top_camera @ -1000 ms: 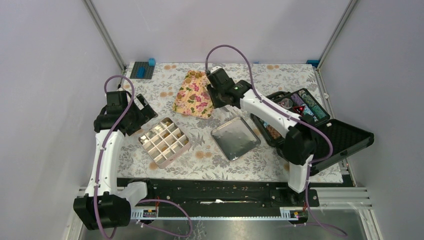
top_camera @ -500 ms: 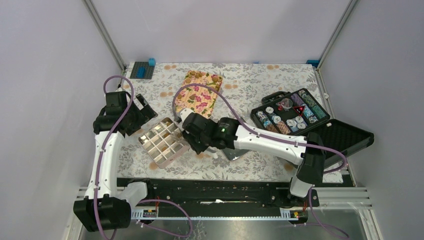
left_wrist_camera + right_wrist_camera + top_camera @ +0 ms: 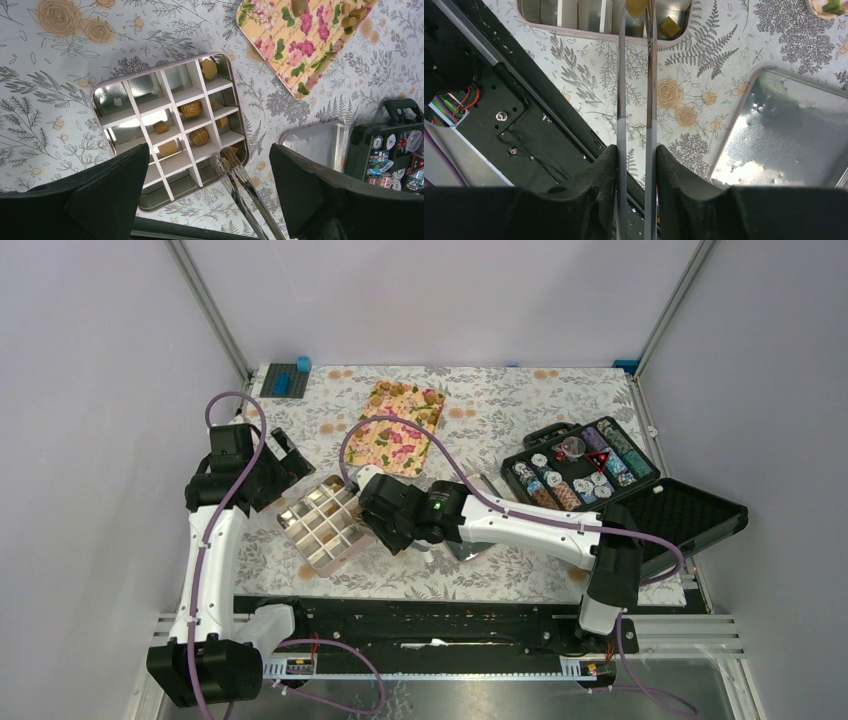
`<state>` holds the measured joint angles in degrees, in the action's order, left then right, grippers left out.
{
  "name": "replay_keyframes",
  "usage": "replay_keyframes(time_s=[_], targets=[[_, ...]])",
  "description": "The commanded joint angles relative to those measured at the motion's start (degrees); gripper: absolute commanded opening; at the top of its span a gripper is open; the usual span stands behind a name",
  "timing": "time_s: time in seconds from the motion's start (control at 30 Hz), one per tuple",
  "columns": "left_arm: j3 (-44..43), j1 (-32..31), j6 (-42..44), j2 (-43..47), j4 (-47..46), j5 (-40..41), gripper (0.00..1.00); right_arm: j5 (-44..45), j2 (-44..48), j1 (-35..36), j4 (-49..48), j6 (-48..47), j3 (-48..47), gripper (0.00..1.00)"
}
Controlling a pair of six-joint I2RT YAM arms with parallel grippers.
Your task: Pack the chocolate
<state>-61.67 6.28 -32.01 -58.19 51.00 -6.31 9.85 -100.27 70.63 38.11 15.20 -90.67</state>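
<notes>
The divided tin (image 3: 325, 523) lies left of centre and holds several golden-brown chocolates (image 3: 190, 108) in its cells. My right gripper (image 3: 388, 515) is shut on metal tongs (image 3: 621, 100). The tong tips (image 3: 231, 159) pinch a chocolate (image 3: 636, 6) over the tin's corner cell nearest the right arm, where another piece (image 3: 669, 27) lies. My left gripper (image 3: 285, 455) is open and empty, hovering beside the tin (image 3: 150, 65). More chocolates (image 3: 299, 7) sit on the flowered tray (image 3: 398, 430).
The tin's silver lid (image 3: 784, 135) lies right of the tin, mostly under my right arm in the top view. An open black case of striped chips (image 3: 580, 470) stands at the right. A blue block (image 3: 283, 382) is at the back left corner. The black base rail (image 3: 499, 115) runs along the near edge.
My right arm swung with the tongs from the flowered tray to the near-right corner of the tin, then edged slightly left. The left arm has not moved.
</notes>
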Motion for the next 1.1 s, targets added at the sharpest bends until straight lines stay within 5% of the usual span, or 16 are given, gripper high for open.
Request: replay_keyframes(time_s=[0.0,0.4,0.47,0.67,0.87,1.07], targets=[[-1.7,0.3,0.0,0.2,-0.5,-1.2,0.99,1.0,-0.4,0.4,-0.6,-0.7,-1.2,0.27],[-1.7,0.3,-0.1,0.1,-0.4,-1.0,0.99,1.7,-0.8,0.9,0.4,-1.5,-2.7,0.45],[-1.7,0.3,-0.1,0.1,-0.3,-1.0,0.99,2.0,-0.6,1.0,0.5,-1.6,-2.7,0.43],[-1.7,0.3,0.0,0.1,-0.3,-1.1,0.99,6.8,2.0,0.9,-0.4,-2.5,-2.6,0.15],[-1.5,0.3,-0.1,-0.1,-0.3,-0.6,0.99,17.4,5.5,-0.4,-1.1,-6.8,-2.7,0.15],[-0.6,0.3,-0.3,-0.1,-0.5,-0.2,0.99,12.8,8.5,-14.3,-6.4,-5.1,1.1,0.17]])
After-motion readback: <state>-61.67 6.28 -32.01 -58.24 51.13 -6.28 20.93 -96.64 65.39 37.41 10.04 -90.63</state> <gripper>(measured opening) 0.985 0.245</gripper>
